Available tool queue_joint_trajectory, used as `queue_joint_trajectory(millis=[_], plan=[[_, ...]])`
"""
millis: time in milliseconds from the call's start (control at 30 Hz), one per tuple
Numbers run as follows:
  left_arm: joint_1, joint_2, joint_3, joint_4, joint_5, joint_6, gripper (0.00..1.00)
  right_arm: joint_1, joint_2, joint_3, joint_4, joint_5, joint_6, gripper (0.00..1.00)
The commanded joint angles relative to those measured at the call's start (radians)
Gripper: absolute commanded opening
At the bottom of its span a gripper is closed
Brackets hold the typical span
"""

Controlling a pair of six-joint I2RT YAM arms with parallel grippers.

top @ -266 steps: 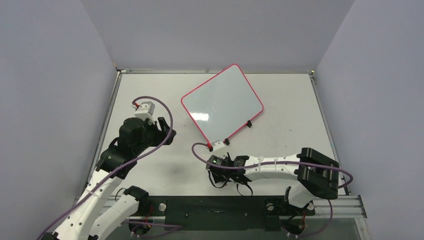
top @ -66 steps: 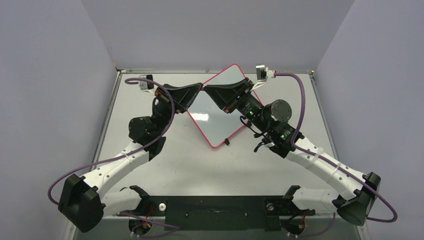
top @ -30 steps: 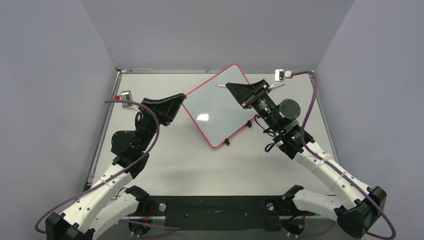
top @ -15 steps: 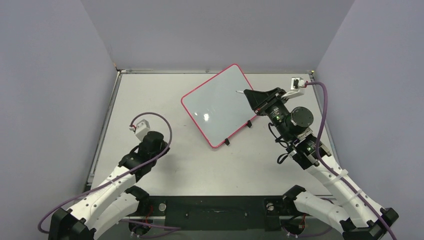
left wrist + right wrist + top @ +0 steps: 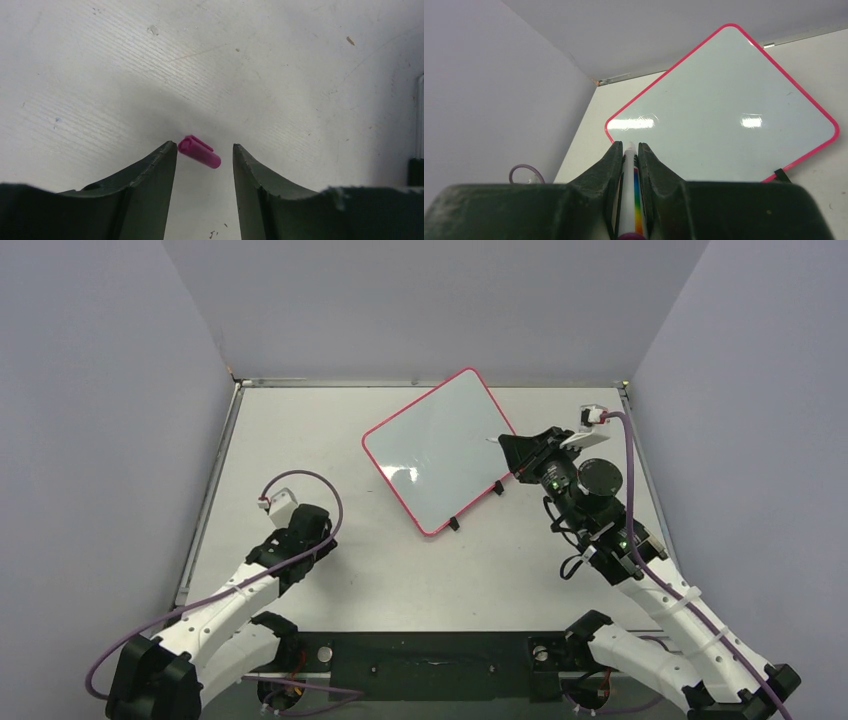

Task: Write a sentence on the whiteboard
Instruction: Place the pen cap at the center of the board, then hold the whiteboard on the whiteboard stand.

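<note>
The whiteboard (image 5: 440, 445) with its red-pink rim lies skewed at the table's back middle, and it also fills the right wrist view (image 5: 729, 95). Its face is blank; no sentence shows on it. My right gripper (image 5: 507, 446) hovers at the board's right edge, shut on a white marker pen (image 5: 629, 185) with a rainbow stripe, tip towards the board. My left gripper (image 5: 312, 540) is low over the table's left side and open (image 5: 205, 146). A small magenta pen cap (image 5: 200, 151) lies on the table between its fingertips, close to the left finger.
Two black clips (image 5: 452, 523) (image 5: 497, 487) sit on the board's near edge. Grey walls close in the table on three sides. A metal rail (image 5: 419, 120) runs along the table's left edge. The black base bar (image 5: 430, 652) spans the near edge.
My left arm has drawn back from the board to the left side of the table and opened, leaving the cap on the table. My right gripper has risen and moved right, towards the board's edge, with the marker.
</note>
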Motion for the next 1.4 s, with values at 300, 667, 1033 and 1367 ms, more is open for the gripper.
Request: queue_joint_trajectory(millis=[300,667,1033,1367], plan=[[0.045,0.011,0.14,0.056,0.093,0.195,0.46,-0.026,-0.03,-0.006,-0.064,0.07,-0.122,0.0],[0.156,0.264,0.595,0.105,0.365,0.532,0.58,-0.059,0.0,0.003,-0.094,0.039,-0.165,0.0],[0.26,0.759,1.065,0.179,0.926,0.544,0.67,-0.097,0.023,0.017,-0.152,0.021,-0.177,0.0],[0.264,1.16,1.472,0.038,1.235,0.6,0.62,-0.106,-0.003,-0.003,-0.183,0.067,-0.143,0.0]])
